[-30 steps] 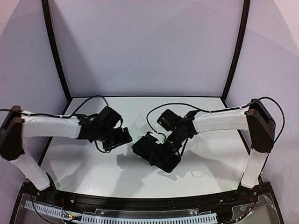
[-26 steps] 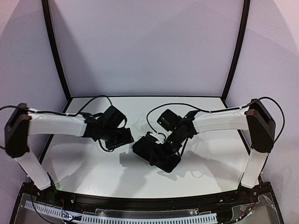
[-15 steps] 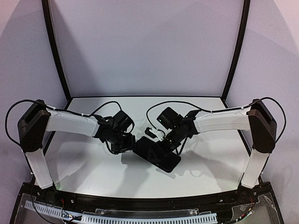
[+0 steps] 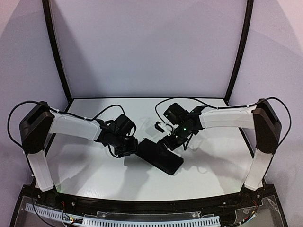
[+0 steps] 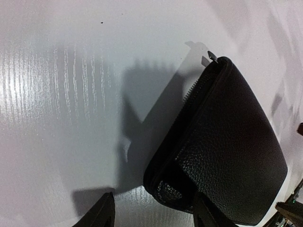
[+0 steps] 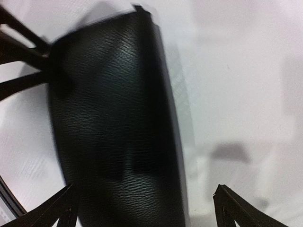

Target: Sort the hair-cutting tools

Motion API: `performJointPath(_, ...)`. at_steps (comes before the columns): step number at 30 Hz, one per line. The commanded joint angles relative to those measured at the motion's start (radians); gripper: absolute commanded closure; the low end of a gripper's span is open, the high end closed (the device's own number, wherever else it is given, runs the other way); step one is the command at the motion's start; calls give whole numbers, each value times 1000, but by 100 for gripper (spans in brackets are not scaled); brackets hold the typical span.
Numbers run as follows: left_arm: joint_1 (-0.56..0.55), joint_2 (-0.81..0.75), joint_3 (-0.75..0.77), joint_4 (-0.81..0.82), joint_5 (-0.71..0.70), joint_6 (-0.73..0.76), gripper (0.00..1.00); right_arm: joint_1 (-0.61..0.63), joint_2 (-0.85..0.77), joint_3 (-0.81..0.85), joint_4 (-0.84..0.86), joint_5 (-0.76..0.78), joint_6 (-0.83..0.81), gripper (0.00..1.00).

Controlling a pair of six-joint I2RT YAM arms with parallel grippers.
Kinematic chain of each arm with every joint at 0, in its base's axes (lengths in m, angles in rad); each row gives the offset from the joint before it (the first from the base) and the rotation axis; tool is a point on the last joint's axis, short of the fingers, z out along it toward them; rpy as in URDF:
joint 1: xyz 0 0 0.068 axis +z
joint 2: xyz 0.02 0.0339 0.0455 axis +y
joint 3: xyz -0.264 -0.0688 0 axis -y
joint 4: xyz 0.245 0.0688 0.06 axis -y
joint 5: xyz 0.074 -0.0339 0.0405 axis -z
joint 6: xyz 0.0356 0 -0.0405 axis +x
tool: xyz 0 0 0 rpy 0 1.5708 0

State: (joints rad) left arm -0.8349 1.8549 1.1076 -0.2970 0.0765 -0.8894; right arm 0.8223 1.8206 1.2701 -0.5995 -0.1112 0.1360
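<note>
The black zip case (image 4: 160,156) lies flat in the middle of the desk (image 4: 85,170), slanting from far left to near right. The left claw (image 5: 154,215) straddles the case's left corner, released, with one finger clear of the leather. The right claw (image 6: 147,208) hangs spread wide over its far edge. I cannot tell where the scissors and combs are; no view shows them.

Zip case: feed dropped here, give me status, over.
Left gripper open, straddling zip case corner. Right gripper wide open above it. Scissors, combs not in sight.
</note>
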Motion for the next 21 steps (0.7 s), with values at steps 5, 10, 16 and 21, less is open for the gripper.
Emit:
performJointPath(5, -4, 30, -71, 26, 71, -27, 48, -119, 77, -39, -66, -356, 99, 5)
performJointPath(10, -6, 54, -49, -18, 103, -25, 51, -165, 136, -78, -53, -531, 123, 9)
performJointPath(16, -10, 92, -38, -64, 125, -38, 58, -191, 242, -56, 16, -675, 176, 12)
performJointPath(21, -24, 119, -36, -63, 152, -47, 61, -195, 303, -25, 157, -833, 270, 16)
